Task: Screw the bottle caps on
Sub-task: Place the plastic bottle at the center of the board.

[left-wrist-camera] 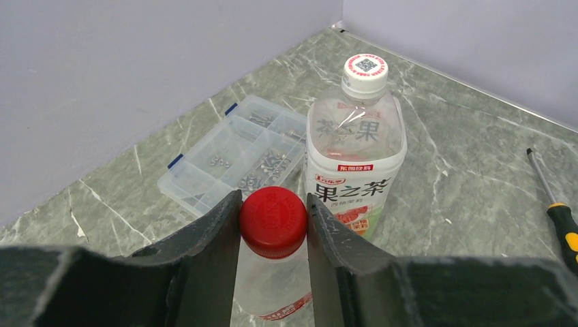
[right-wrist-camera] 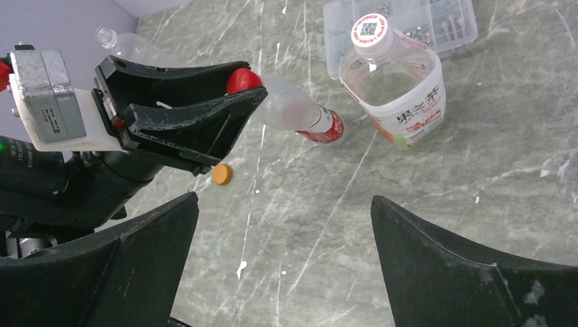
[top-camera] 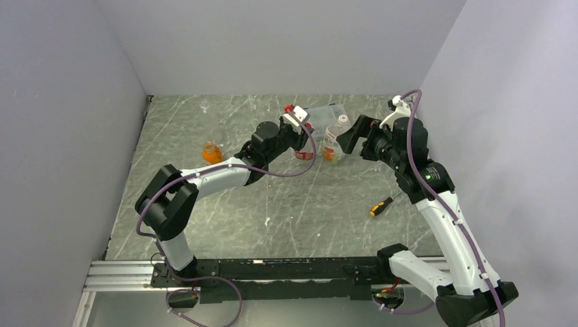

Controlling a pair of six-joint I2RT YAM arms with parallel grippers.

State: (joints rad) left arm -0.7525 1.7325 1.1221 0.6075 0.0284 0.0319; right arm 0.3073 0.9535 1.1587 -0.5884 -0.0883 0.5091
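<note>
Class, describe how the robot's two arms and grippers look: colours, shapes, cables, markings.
The left arm and right arm have white links with black joints and bases. A purple cable loops along each. The left gripper and right gripper have matte black, wedge-shaped fingers. A small green light glows on the right arm.

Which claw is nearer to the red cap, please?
Left. The left claw grips the red cap from both sides; the right claw stands open, apart from it, near the white-labelled bottle.
</note>
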